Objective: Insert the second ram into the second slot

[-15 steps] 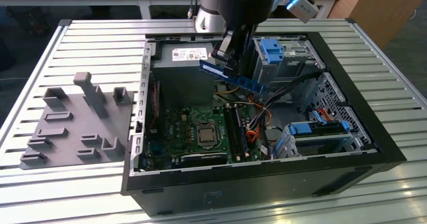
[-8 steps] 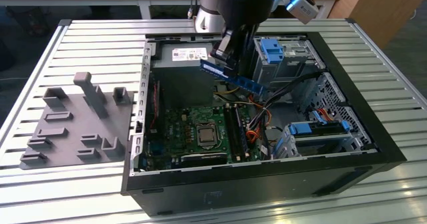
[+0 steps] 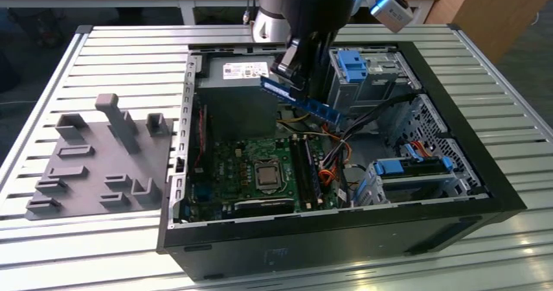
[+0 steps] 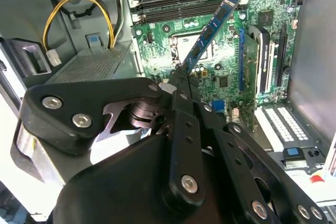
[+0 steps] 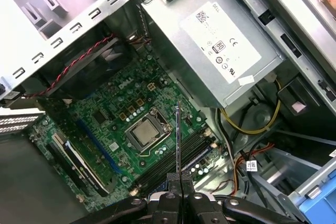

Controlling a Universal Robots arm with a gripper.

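Observation:
My gripper is shut on the second ram, a thin blue circuit-board stick. It hangs tilted above the open computer case, over the gap between the power supply and the motherboard. In the second wrist view the fingertips pinch the stick near its middle, which points toward the long dark memory slots. The first wrist view shows the stick edge-on above my gripper, at an angle to the slots beside the processor socket. Clear air separates the stick from the slots.
The grey power supply sits at the back of the case. Orange and black cables run beside the slots. Blue drive-bay clips stand on the exterior view's right. A grey fixture block lies on the slatted table left of the case.

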